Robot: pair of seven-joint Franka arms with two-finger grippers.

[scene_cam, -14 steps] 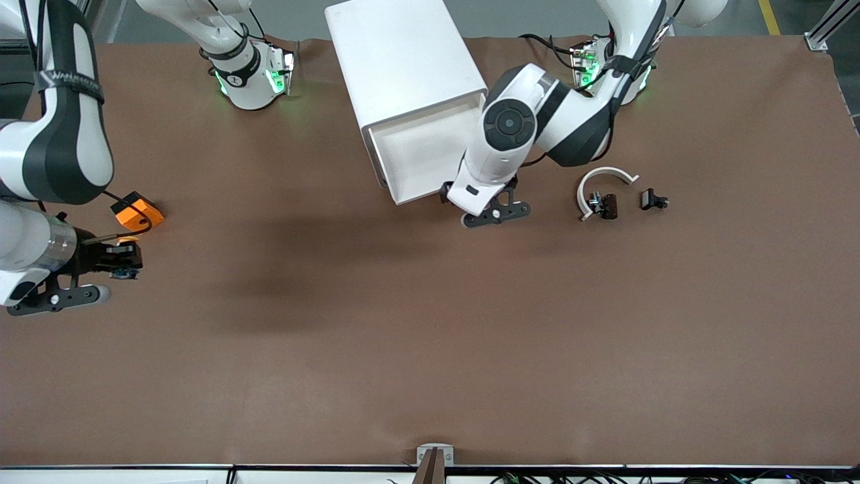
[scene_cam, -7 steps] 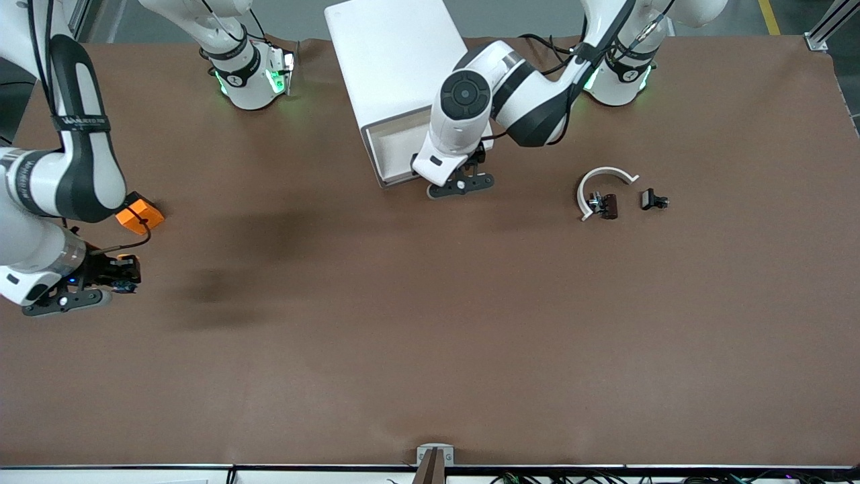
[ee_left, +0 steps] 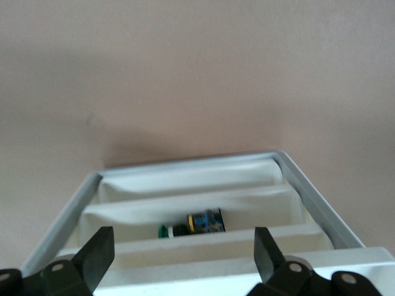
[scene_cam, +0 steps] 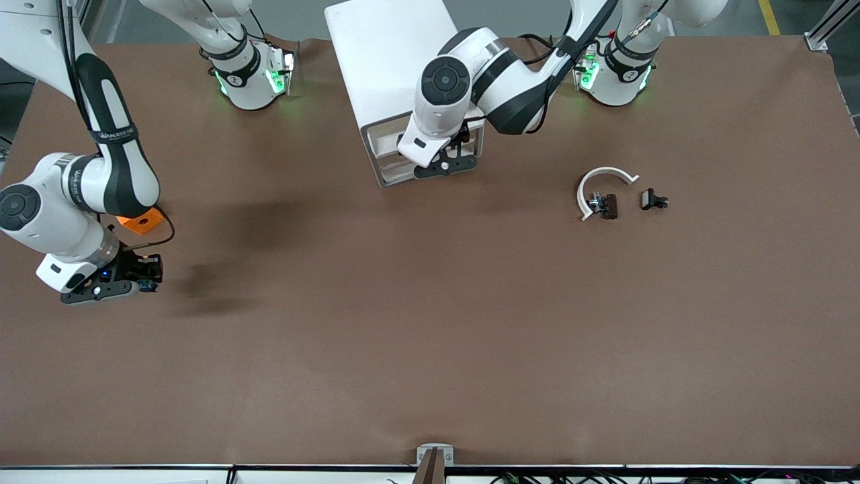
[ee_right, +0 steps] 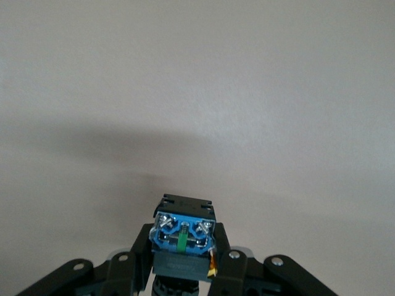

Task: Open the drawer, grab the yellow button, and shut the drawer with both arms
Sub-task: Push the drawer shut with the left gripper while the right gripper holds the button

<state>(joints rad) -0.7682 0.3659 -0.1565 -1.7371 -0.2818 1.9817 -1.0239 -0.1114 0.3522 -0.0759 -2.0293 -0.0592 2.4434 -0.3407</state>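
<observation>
- The drawer [scene_cam: 403,144] has been pushed in over the last second: a second ago its tray stood far out of the cabinet [scene_cam: 393,60]; now its cream front is seen almost flush with the fronts below.
- The left gripper [scene_cam: 447,163] is set against that front, having travelled with it toward the cabinet; its fingers [ee_left: 99,253] are spread wide with nothing between them.
- A small blue-and-green part [ee_left: 196,224] is seen lying in a lower drawer.
- The button [ee_right: 183,233] is clamped in the closed fingers of the right gripper [scene_cam: 138,275], which is held over the surface [scene_cam: 430,323] at the right arm's end, near the orange block [scene_cam: 142,220], and has moved well down.
- Closing is judged nearly finished; release of the button is judged still to be done.
</observation>
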